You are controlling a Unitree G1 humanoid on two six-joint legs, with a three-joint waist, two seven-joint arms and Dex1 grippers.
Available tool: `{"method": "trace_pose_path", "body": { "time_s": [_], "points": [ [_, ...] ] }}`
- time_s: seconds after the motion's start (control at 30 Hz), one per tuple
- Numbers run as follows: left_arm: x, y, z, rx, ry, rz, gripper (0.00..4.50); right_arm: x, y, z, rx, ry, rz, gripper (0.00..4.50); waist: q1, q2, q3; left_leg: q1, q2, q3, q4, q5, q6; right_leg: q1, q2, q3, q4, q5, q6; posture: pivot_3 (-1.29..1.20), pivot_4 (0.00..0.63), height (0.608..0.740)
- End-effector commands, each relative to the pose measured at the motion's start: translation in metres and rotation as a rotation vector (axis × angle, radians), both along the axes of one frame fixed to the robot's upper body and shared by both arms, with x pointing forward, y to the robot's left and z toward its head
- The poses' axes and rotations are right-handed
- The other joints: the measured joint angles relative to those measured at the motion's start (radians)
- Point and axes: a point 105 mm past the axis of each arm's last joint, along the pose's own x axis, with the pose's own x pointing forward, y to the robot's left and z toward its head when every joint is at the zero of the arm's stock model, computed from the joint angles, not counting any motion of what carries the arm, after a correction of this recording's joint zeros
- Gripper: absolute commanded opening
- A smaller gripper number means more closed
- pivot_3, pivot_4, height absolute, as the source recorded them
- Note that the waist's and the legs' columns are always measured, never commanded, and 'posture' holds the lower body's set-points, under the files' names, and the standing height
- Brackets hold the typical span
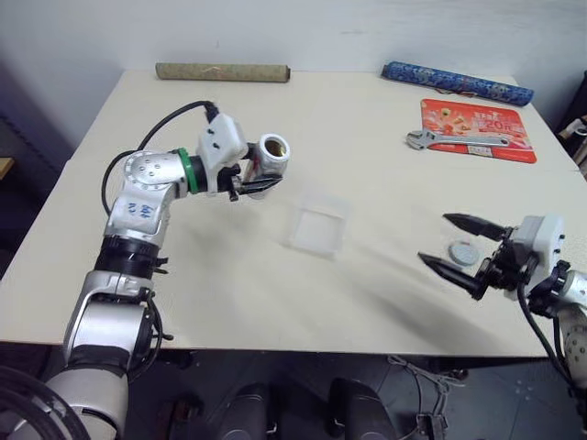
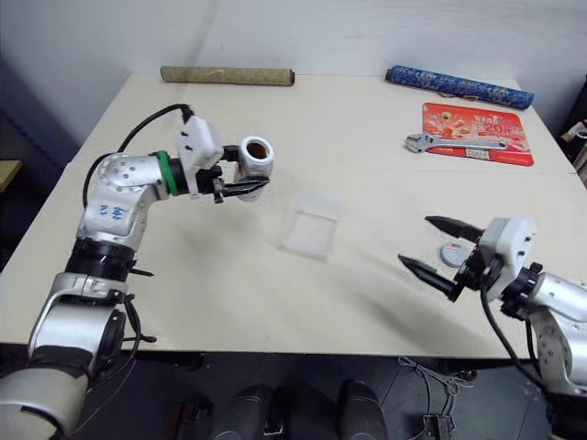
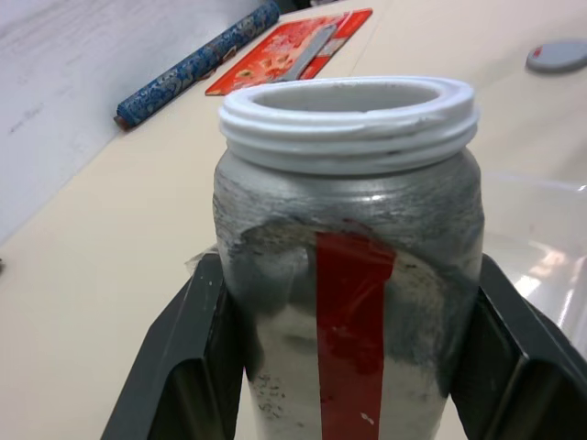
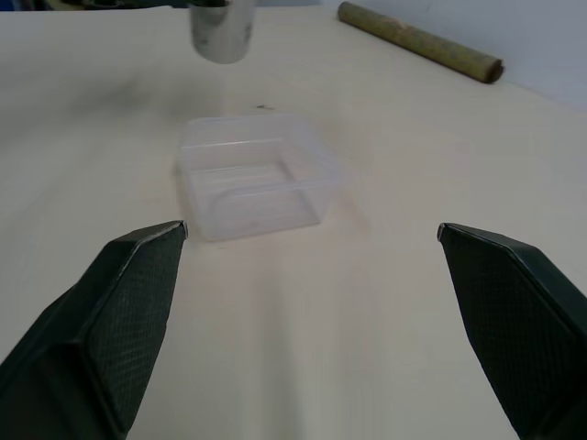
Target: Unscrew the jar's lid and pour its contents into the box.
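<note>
Left eye view: my left claw (image 1: 261,183) clamps the jar (image 1: 272,153), lid off, held upright with the open mouth facing up, raised above the worktop (image 1: 367,302) just up-left of the box (image 1: 317,224). Something brownish shows inside the mouth, too small to tell. Left wrist view: both fingers (image 3: 188,367) press the jar's sides, red stripe facing the camera. My right claw (image 1: 459,245) hangs spread wide, holding nothing, well right of the box. Lid (image 1: 464,252) lies flat on the worktop, seen between its fingers. Box sits upright, apart from both claws
</note>
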Motion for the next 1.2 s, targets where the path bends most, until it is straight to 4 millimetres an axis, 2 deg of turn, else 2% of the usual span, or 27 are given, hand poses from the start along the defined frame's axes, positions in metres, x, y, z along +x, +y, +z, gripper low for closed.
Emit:
{"method": "trace_pose_path", "body": {
  "time_s": [0.03, 0.17, 0.37, 0.6, 0.73, 0.9, 1.0, 1.07, 1.2],
  "points": [
    [0.010, -0.016, 0.024, 0.116, -0.256, 0.021, 2.35, -0.007, 0.005, 0.007, -0.021, -0.026, 0.013, 4.49, 0.003, -0.001, 0.000, 0.000, 0.000, 0.001, 0.000, 0.000, 0.001, 0.000, 0.000, 0.000, -0.001, 0.000, 0.000, 0.00, 0.150, 0.740],
    [0.010, -0.035, 0.029, 0.344, -0.605, -0.011, 2.35, -0.009, 0.005, 0.003, -0.019, -0.022, -0.011, 4.49, 0.005, -0.001, 0.001, 0.000, -0.001, 0.001, 0.000, -0.002, 0.003, 0.000, -0.001, 0.001, -0.002, 0.001, 0.001, 0.00, 0.150, 0.740],
    [0.006, -0.062, 0.026, 0.546, -0.968, -0.102, 2.35, -0.009, 0.004, -0.001, -0.001, -0.013, -0.041, 4.49, 0.004, -0.002, 0.001, -0.001, -0.001, 0.002, 0.000, -0.004, 0.005, -0.001, -0.001, 0.001, -0.003, 0.001, 0.001, 0.00, 0.150, 0.740],
    [-0.005, -0.087, 0.031, 0.708, -1.593, -0.227, 2.35, -0.006, 0.016, -0.001, 0.021, -0.011, -0.039, 4.49, 0.004, -0.006, 0.003, -0.003, -0.001, 0.003, 0.000, -0.005, 0.006, -0.002, -0.001, 0.001, -0.004, 0.001, 0.002, 0.00, 0.150, 0.740],
    [-0.003, -0.090, 0.025, 0.774, -1.824, -0.286, 2.35, -0.004, 0.020, 0.000, 0.035, -0.013, -0.044, 4.49, 0.004, -0.006, 0.003, -0.005, -0.001, 0.003, 0.000, -0.005, 0.008, -0.004, -0.002, 0.002, -0.004, 0.001, 0.002, 0.00, 0.150, 0.740],
    [-0.001, -0.091, 0.023, 0.800, -1.997, -0.304, 2.35, -0.002, 0.026, 0.001, 0.052, -0.017, -0.047, 4.49, 0.005, -0.007, 0.004, -0.009, -0.001, 0.002, 0.000, -0.004, 0.008, -0.007, -0.002, 0.001, -0.003, 0.001, 0.003, 0.00, 0.150, 0.740],
    [-0.005, -0.093, 0.030, 0.758, -2.095, -0.274, 2.35, -0.001, 0.028, 0.000, 0.056, -0.015, -0.050, 4.49, 0.006, -0.008, 0.005, -0.010, -0.001, 0.002, 0.001, -0.004, 0.009, -0.007, -0.002, 0.000, -0.003, 0.002, 0.003, 0.00, 0.150, 0.740],
    [-0.008, -0.094, 0.032, 0.734, -2.123, -0.268, 2.35, 0.000, 0.029, 0.000, 0.058, -0.013, -0.050, 4.49, 0.005, -0.008, 0.005, -0.010, -0.002, 0.002, 0.001, -0.004, 0.009, -0.007, -0.003, 0.000, -0.003, 0.002, 0.003, 0.00, 0.150, 0.740],
    [-0.008, -0.095, 0.026, 0.725, -2.073, -0.283, 2.35, 0.000, 0.031, 0.000, 0.062, -0.008, -0.044, 4.49, 0.005, -0.008, 0.005, -0.010, -0.002, 0.002, 0.001, -0.004, 0.009, -0.007, -0.003, 0.000, -0.003, 0.002, 0.003, 0.00, 0.150, 0.740]
  ]
}}
